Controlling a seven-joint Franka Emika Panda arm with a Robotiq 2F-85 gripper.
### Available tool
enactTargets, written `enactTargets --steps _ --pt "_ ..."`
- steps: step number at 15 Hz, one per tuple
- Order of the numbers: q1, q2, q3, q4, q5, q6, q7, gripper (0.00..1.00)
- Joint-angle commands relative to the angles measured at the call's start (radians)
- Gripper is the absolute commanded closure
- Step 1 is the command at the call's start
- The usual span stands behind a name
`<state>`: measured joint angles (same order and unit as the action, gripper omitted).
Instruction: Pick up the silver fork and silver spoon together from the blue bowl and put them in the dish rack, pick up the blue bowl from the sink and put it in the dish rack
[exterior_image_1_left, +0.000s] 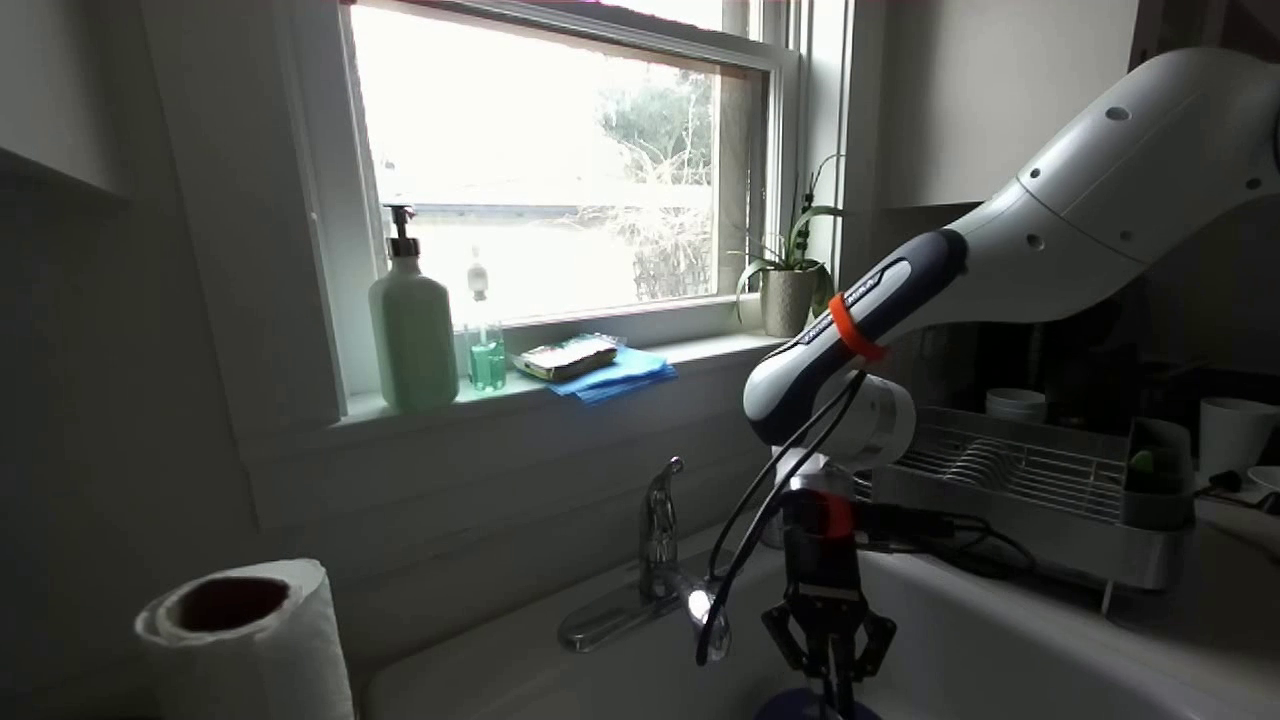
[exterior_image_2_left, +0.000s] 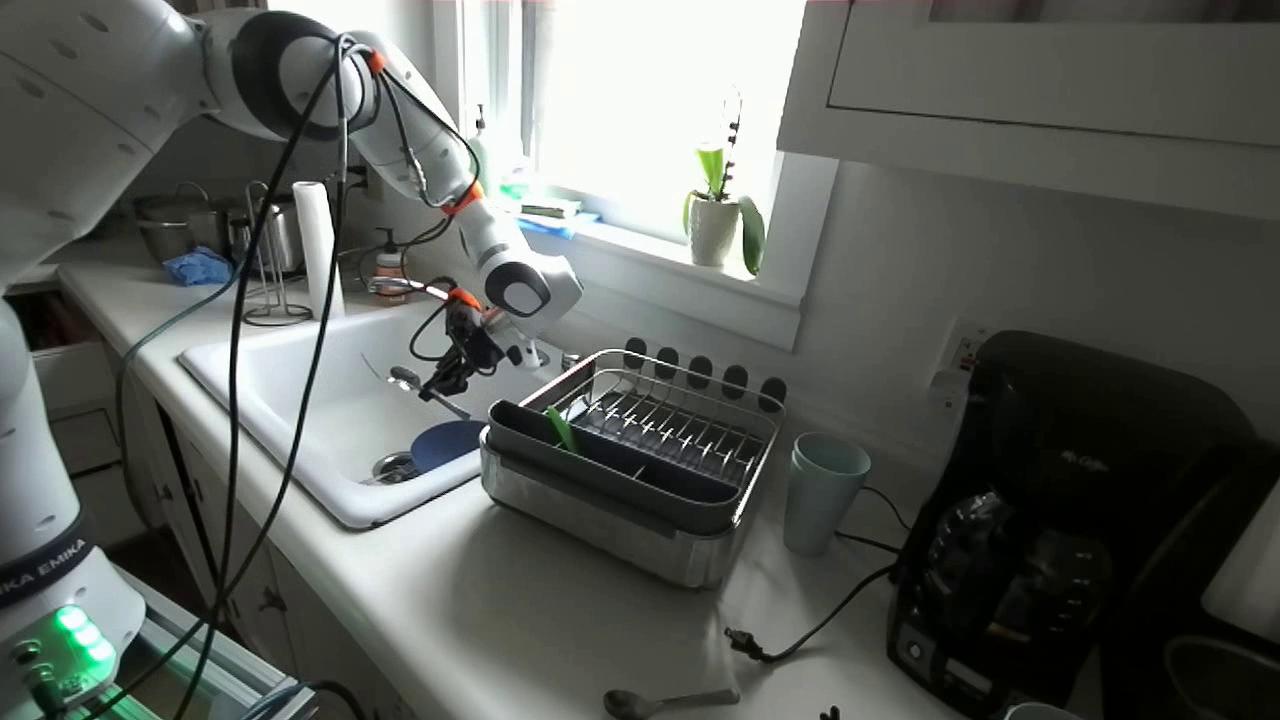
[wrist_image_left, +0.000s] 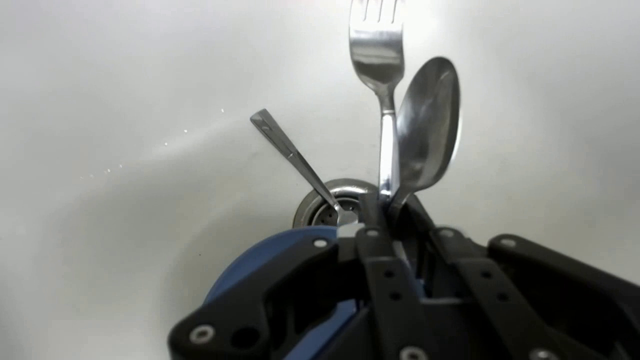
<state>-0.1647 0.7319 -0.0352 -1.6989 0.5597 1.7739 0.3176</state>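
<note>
My gripper is shut on the silver fork and silver spoon, whose heads stick out past the fingertips in the wrist view. The gripper points down into the sink. It also shows in an exterior view. The blue bowl is in the sink beneath the gripper, partly hidden by the fingers. It shows in both exterior views. The dish rack stands on the counter beside the sink and also shows in an exterior view.
Another silver utensil lies over the drain, its far end partly hidden. The chrome faucet is behind the gripper. A green item stands in the rack's caddy. Cups, a coffee maker and a loose spoon are on the counter.
</note>
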Motion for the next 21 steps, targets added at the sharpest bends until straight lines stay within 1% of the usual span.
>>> enactTargets --steps 1,4,7,11,13,18,21 --pt "0.001 -0.027 -0.013 0.014 -0.042 -0.148 0.003 0.96" --pt "0.01 0.017 -0.016 0.056 -0.075 -0.272 0.02 0.96" --pt "0.025 0.044 -0.025 0.075 -0.113 -0.369 0.025 0.96" --pt "0.048 0.063 -0.043 0.095 -0.159 -0.443 0.032 0.96" --pt "0.053 0.051 -0.056 0.093 -0.174 -0.461 0.034 0.96" --pt "0.036 -0.034 -0.091 0.047 -0.188 -0.507 0.005 0.96" --pt "0.005 -0.09 -0.11 0.034 -0.183 -0.571 -0.042 0.96"
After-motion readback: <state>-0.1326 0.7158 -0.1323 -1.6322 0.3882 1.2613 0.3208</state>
